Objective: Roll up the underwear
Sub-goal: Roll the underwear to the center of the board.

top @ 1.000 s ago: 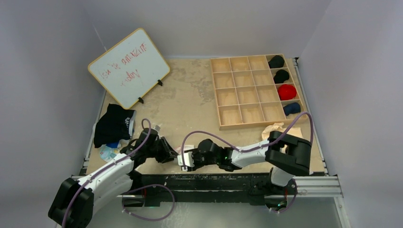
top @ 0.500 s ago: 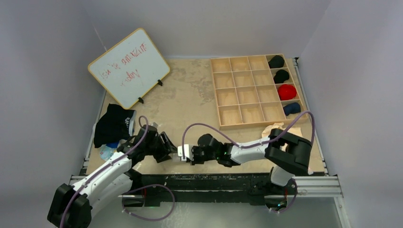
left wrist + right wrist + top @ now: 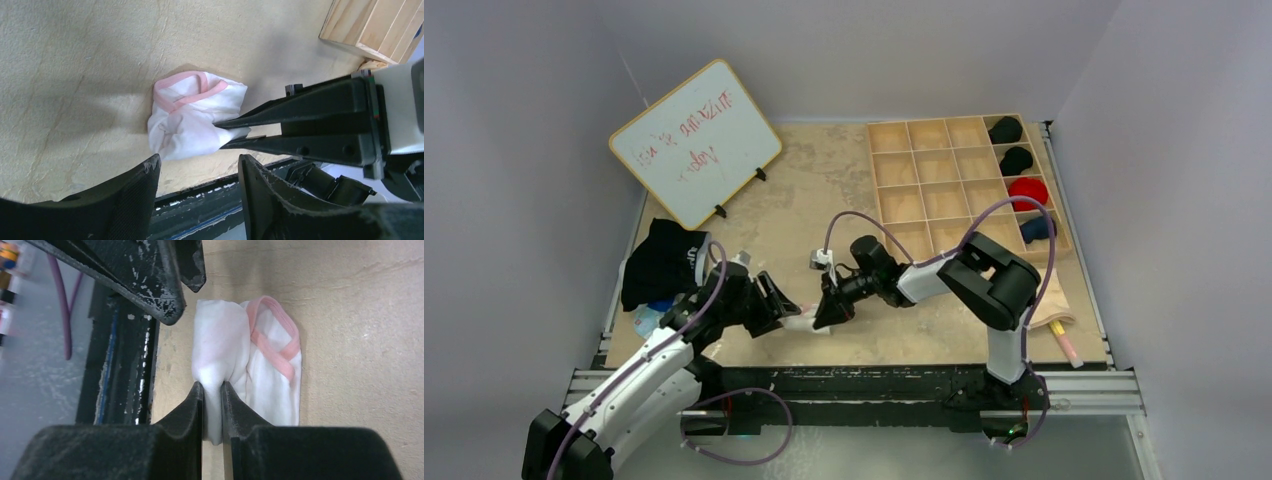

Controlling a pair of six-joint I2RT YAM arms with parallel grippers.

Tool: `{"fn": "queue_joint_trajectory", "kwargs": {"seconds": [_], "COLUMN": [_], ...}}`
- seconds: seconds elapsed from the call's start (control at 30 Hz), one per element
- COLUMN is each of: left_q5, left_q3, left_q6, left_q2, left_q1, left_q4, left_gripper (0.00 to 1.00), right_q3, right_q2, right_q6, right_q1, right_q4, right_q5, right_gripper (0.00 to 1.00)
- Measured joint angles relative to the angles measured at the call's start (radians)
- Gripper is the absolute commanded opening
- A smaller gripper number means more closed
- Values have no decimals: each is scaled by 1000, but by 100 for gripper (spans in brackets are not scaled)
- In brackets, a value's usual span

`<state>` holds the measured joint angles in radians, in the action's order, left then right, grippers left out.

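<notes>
The right end effector (image 3: 212, 386) is closed to a narrow gap, and a fold of the white, pink-trimmed underwear (image 3: 272, 375) is pinched between its fingertips. The garment is bunched into a loose, partly folded bundle. It lies on the desk (image 3: 824, 200) close to the near edge, between the two arms.

The left end effector (image 3: 198, 162) is held with its jaws spread apart, and nothing is gripped by it. It is poised just beside the bundle, at the end away from the right fingertips. Whether it touches the cloth cannot be told.

Further out, a pile of dark clothing (image 3: 662, 262) is heaped at the left edge of the desk, beside the left arm. A whiteboard (image 3: 695, 143) with red writing is propped upright at the far left corner. A wooden compartment tray (image 3: 944, 190) is set at the far right. Its rightmost column is filled with four rolled garments: two black ones (image 3: 1005, 130) in the farthest cells, a red one (image 3: 1028, 192) below them, and a dark blue one (image 3: 1036, 228) nearest. A beige cloth (image 3: 1056, 300) is seen near the right edge, behind the right arm.
</notes>
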<state>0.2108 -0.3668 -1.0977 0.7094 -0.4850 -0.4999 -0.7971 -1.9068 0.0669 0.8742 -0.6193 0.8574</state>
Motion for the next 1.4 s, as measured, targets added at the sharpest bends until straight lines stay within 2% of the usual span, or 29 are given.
{"fn": "queue_joint_trajectory", "kwargs": {"seconds": [0.27, 0.47, 0.57, 0.63, 0.7, 0.83, 0.93, 1.2, 1.4], "left_q5": [22, 25, 30, 42, 45, 48, 49, 39, 29], "left_q3": [29, 78, 116, 129, 134, 134, 131, 117, 95], "left_q6": [13, 5, -12, -32, -41, -45, -44, -43, -40], "left_q2": [48, 89, 130, 169, 206, 287, 311, 293, 292], "left_q1": [0, 0, 0, 0, 0, 0, 0, 0, 0], "left_q4": [52, 143, 219, 278, 328, 408, 430, 388, 342], "left_gripper": [57, 56, 50, 45, 36, 27, 26, 26, 26], "right_q3": [0, 0, 0, 0, 0, 1, 18, 72, 72], "right_q2": [-98, -132, -136, -137, -139, -133, -91, 174, 313], "right_q6": [208, 291, 308, 316, 322, 322, 285, 10, -256], "right_q1": [-77, -101, -104, -106, -109, -111, -113, -85, 90], "right_q4": [-153, -205, -214, -214, -214, -208, -176, 42, 137], "right_q5": [160, 194, 197, 198, 200, 183, 150, -124, -387], "right_gripper": [13, 15, 17, 21, 27, 45, 52, 54, 54]}}
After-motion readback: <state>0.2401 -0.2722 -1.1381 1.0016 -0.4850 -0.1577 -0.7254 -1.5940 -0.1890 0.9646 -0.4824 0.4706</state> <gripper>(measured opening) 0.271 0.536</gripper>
